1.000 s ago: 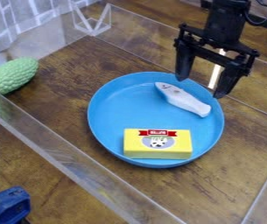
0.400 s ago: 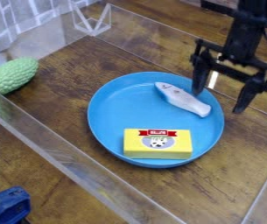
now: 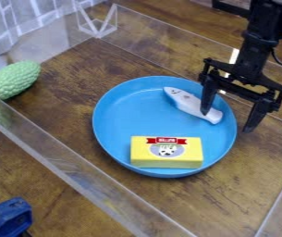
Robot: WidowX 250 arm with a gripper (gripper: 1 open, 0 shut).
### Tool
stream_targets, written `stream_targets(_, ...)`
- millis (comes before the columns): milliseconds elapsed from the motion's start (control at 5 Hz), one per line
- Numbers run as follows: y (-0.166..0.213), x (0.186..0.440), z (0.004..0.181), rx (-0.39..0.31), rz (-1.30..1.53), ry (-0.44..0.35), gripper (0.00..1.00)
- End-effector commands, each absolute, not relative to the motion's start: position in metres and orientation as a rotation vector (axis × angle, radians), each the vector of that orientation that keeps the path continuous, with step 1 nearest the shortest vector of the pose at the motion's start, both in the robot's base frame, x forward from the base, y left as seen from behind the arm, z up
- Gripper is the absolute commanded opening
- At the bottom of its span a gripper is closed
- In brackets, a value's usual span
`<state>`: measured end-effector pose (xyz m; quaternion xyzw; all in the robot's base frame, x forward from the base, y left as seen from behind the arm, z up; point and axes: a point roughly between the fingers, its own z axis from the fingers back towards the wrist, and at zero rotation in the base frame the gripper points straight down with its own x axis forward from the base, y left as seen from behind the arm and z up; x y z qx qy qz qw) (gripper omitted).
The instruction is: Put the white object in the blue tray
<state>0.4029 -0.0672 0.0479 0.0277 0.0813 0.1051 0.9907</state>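
White object [image 3: 192, 104] already lies in the tray [image 3: 116, 125]. End effector [image 3: 243, 104] is wide open, empty, straddling the object's right end. Next call: pull clear, no regrasp needed.

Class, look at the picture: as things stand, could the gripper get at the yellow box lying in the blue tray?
Probably yes. The yellow box lies flat in the blue tray, uncovered, apart from the white object. The gripper hangs open at the tray's right rim, nothing between.
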Motion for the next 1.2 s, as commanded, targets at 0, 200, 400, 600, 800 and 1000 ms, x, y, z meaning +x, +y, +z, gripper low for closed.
stream_targets(0,-0.061,0.413,0.062,0.044,0.198,0.110,1.00)
stream_targets(200,-0.058,0.417,0.060,0.043,0.178,0.103,1.00)
stream_targets(400,-0.055,0.420,0.061,0.043,0.182,0.104,0.00)
stream_targets(600,-0.052,0.423,0.065,0.046,0.175,0.103,0.00)
stream_targets(800,-0.052,0.419,0.073,0.044,0.222,0.106,0.00)
stream_targets(1000,-0.052,0.411,0.083,0.041,0.271,0.109,0.00)
